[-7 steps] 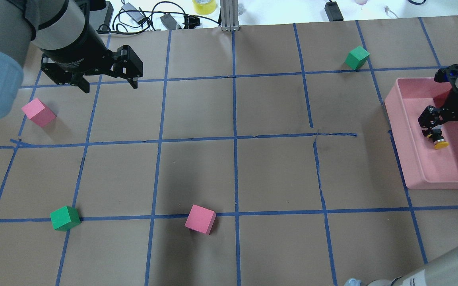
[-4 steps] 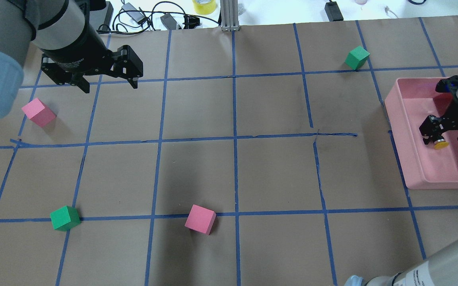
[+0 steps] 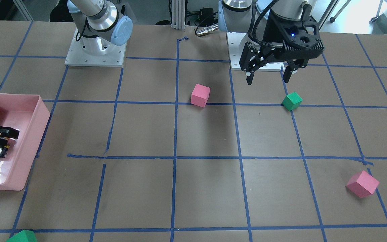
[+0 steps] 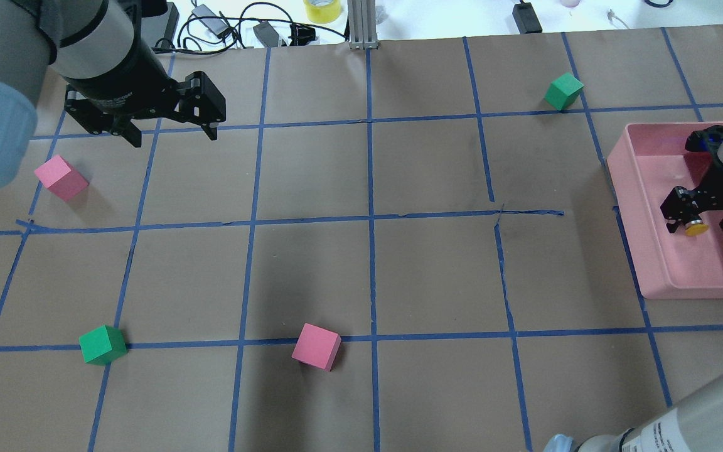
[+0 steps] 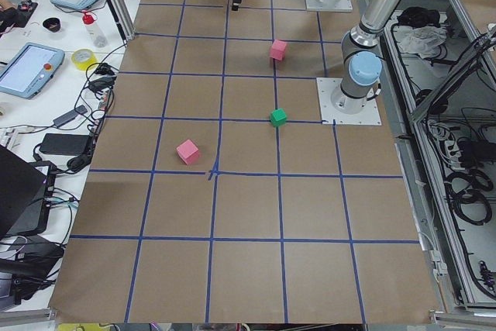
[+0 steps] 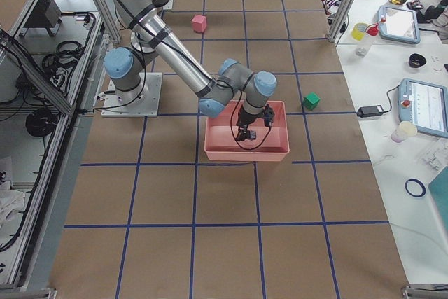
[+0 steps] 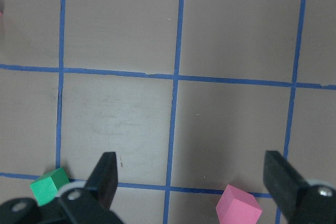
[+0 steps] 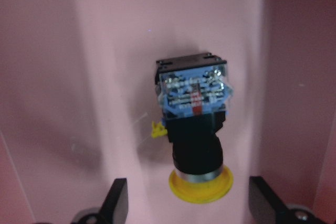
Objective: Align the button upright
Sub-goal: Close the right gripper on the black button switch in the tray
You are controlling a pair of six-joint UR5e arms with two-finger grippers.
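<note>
Over pink tray (image 4: 634, 220) | right gripper (image 4: 701, 228) spread, hiding button (image 4: 696, 229) body overhead | left gripper (image 4: 173, 137) spread

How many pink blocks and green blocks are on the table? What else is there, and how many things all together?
pink blocks: 2
green blocks: 2
yellow button: 1
pink tray: 1
total: 6
</note>
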